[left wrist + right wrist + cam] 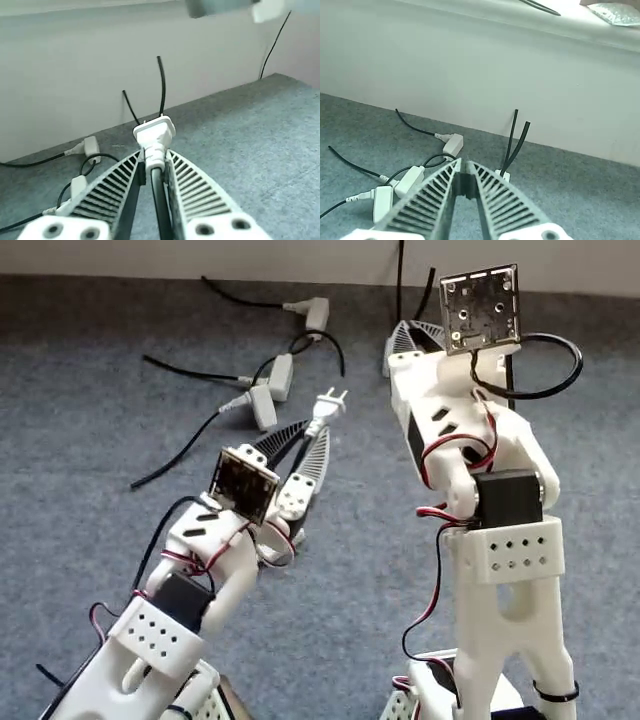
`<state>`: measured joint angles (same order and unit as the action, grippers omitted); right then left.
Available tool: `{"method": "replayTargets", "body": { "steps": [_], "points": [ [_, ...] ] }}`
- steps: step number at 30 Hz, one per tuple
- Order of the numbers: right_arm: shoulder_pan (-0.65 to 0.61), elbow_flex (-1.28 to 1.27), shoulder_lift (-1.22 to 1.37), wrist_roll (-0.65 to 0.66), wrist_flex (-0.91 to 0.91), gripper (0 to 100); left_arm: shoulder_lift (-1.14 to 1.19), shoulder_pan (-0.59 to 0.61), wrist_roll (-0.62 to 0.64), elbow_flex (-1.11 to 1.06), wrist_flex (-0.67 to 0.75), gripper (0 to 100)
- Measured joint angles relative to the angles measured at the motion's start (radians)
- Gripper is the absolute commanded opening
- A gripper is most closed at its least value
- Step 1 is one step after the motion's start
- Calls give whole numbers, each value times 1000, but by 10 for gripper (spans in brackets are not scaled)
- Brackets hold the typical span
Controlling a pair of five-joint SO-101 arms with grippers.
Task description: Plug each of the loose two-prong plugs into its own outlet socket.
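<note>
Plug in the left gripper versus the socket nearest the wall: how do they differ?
The plug is raised, clamped in the left gripper; the socket lies loose on the carpet. The plug shows two bare prongs; the socket shows none. Both are white and black-corded.

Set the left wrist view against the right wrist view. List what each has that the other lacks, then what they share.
Left wrist view: the left gripper is shut on a white two-prong plug, held above the floor with its head pointing toward the wall.

Right wrist view: the right gripper points at the wall, with three white sockets beside it. The left wrist view has two.

Both: white sockets on black cords lie loose on the grey carpet, in front of a pale wall. Two black cord ends stand up against the wall.
</note>
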<state>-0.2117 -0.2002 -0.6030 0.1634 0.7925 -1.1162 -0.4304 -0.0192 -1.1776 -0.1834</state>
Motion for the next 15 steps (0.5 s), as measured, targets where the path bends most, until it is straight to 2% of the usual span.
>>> {"method": "replayTargets", "body": {
  "steps": [7, 11, 15],
  "points": [
    [0, 0, 0, 0, 0, 6, 83, 26, -2, 278, -417, 6],
    [0, 0, 0, 0, 0, 6, 276, 28, -11, 471, -611, 6],
    [0, 0, 0, 0, 0, 6, 531, 28, -121, 713, -839, 6]
  ]
}}
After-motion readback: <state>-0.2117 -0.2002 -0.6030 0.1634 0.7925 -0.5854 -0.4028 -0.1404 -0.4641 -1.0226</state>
